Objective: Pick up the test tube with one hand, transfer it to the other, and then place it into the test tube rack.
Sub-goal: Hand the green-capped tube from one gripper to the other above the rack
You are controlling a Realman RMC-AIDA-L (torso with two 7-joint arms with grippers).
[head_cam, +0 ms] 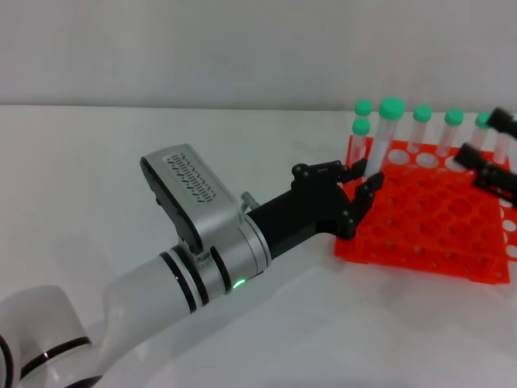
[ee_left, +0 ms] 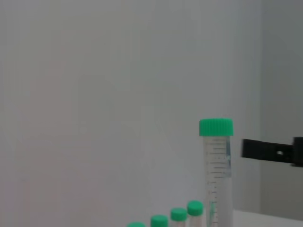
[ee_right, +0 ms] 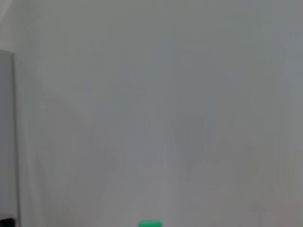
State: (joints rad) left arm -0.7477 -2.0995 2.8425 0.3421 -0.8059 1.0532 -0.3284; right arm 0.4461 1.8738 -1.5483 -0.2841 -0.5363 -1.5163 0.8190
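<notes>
Two pincers are in view over a white desk [head_cam: 97, 162]. Nearest, the left arm's silver-white forearm with green ring light ends in a black multi-fingered left pincer [head_cam: 355, 190], its fingers clamped on the test tube [head_cam: 380, 145] at the far-left corner of the rack. Test tube: slim, clear, graduated wall, green screw cap, held upright; its cap stands above the caps of its neighbours, its lower end hidden behind the fingers. Beyond, the test tube rack [head_cam: 436, 234]: bright orange, two-tiered grid of round holes, most of them vacant. Along its far edge, a row of other green-capped tubes [head_cam: 421, 129] stands seated. Farthest right, the right pincer [head_cam: 493, 174], black, hovers over the rack's right side; its fingers are apart. Step judged: tube lifted, handover pending. Next move calls for bringing the tube and the right pincer together, keeping the tube vertical.
</notes>
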